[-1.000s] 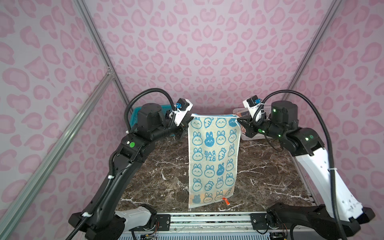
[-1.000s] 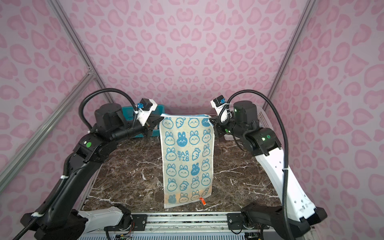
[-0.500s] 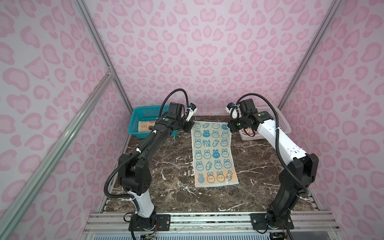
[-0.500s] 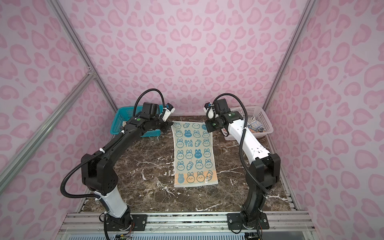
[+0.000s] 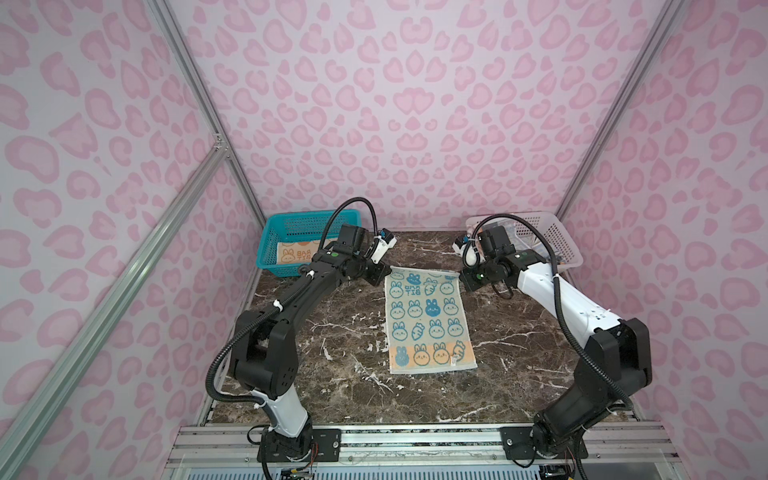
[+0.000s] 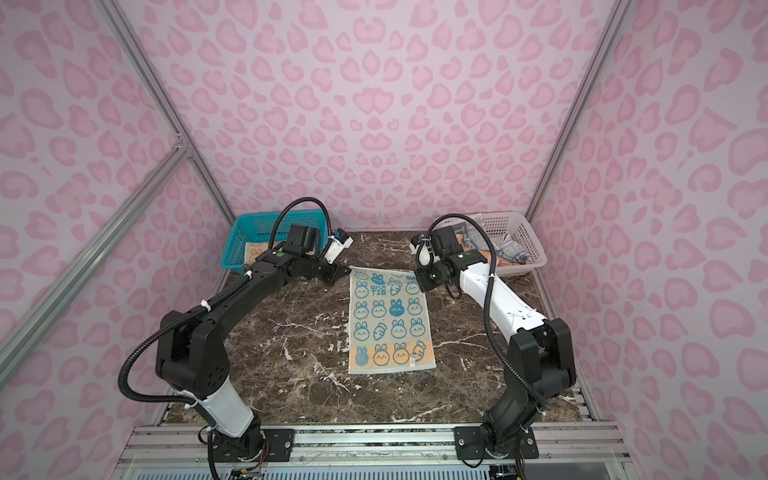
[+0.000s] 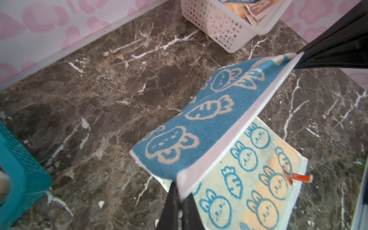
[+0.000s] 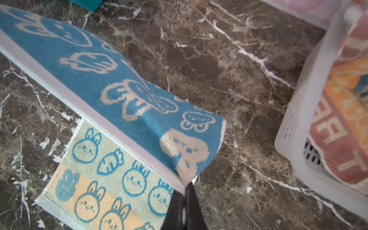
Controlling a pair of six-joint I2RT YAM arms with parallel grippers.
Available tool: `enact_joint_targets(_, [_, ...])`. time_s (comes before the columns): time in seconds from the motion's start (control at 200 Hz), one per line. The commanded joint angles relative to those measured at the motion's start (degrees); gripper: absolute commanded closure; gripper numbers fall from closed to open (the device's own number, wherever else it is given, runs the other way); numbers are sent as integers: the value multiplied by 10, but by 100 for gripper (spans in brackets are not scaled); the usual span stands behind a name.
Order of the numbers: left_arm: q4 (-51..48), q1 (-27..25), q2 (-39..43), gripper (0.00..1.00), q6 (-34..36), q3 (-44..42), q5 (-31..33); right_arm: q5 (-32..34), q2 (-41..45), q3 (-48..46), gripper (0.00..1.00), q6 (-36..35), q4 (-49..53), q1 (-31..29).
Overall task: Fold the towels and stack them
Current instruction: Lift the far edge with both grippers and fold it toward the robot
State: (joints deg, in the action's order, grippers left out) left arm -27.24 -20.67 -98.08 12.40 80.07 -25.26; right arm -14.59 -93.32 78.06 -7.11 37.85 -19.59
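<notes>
**Item: bunny towel** (image 5: pixel 430 328), cream terry with blue rabbits and carrots and an orange band at its near end.
**Location:** centre of the marble tabletop (image 5: pixel 332 340), long side running near to far. The near part lies flat. The far hem is raised off the stone, showing the blue reverse side.
**Held by:** left gripper (image 5: pixel 386 274) pinching the far-left corner and right gripper (image 5: pixel 460 276) pinching the far-right corner. Both pincers are pressed together on the pale hem band.
**Handling (judged):** light, soft and limp, with a grippy pile. It sags between holds, so the hem corners look like the firmest places to grip. It is not fragile.
**Other stock:** folded orange towel (image 5: pixel 293 254) in the teal basket (image 5: pixel 270 232) at far left. Lettered cloth (image 6: pixel 469 243), crumpled, in the white basket (image 6: pixel 528 249) at far right.
</notes>
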Motion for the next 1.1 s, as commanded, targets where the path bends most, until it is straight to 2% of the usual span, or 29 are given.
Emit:
enact_joint_targets(0.0, [-5,-7,24,96,-18,-36,3,31,14,-34,100,-2,2,-3])
enact_joint_targets(0.135, [-12,-30,46,96,-27,-85,4,49,36,-76,100,-18,4,-18])
enact_joint_targets(0.4, [-49,-56,81,97,-43,-127,7,88,70,-115,100,-51,30,-61])
enact_joint_targets(0.735, [-99,-81,96,97,-42,-142,11,77,90,-159,100,-45,50,-91])
enact_joint_targets(1.095, [-103,-97,123,97,-57,-152,5,88,136,-171,100,-61,73,-112])
